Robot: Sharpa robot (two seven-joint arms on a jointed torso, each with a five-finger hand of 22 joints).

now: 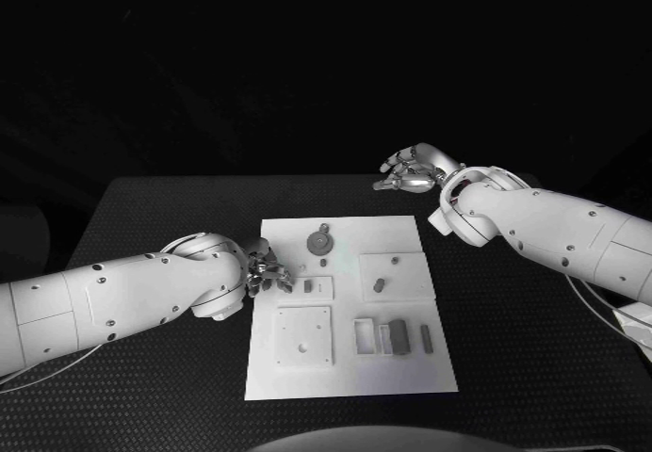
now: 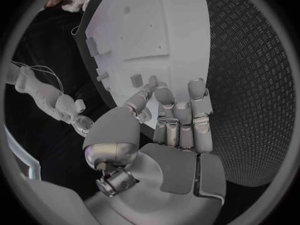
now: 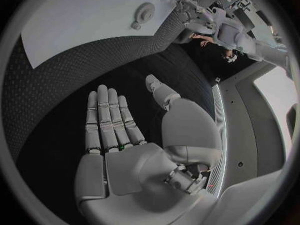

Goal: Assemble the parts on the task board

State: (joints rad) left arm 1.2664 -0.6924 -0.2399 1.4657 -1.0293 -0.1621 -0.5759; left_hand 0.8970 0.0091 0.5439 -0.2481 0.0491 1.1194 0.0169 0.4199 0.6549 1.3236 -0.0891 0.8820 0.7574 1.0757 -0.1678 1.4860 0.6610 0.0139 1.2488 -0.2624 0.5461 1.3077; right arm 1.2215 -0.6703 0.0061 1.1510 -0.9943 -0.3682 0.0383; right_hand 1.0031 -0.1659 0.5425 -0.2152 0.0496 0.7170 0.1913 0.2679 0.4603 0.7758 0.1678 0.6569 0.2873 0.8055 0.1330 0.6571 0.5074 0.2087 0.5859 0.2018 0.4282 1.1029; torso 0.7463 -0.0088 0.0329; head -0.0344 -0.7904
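**Both hands at the board**

The black table (image 1: 163, 207) carries the white task board (image 1: 347, 367) at its middle. Grey parts (image 1: 397, 337) lie on it. The left hand (image 1: 267, 273) hovers with curled fingers at the board's left edge; the right hand (image 1: 412, 170) spreads beyond its far right corner.

— What does the table (image 1: 163, 217) look like? 
— Black and matt, with a rough, embossed diamond pattern that shows plainly in both wrist views.

— And the board (image 1: 408, 372) at centre frame? 
— White, smooth and matt, like plastic sheet, with a few small drilled holes. The parts (image 1: 396, 336) at its lower right are grey and dull; a round disc (image 1: 320, 242) near its upper edge looks like grey metal.

— The arms? 
— Smooth white plastic shells with a soft sheen, dotted with dark screw heads.

— The hands? 
— The left hand (image 2: 178, 130) and right hand (image 3: 115, 135) are silvery, satin-finished metal, with flat grey pads on palms and fingers.
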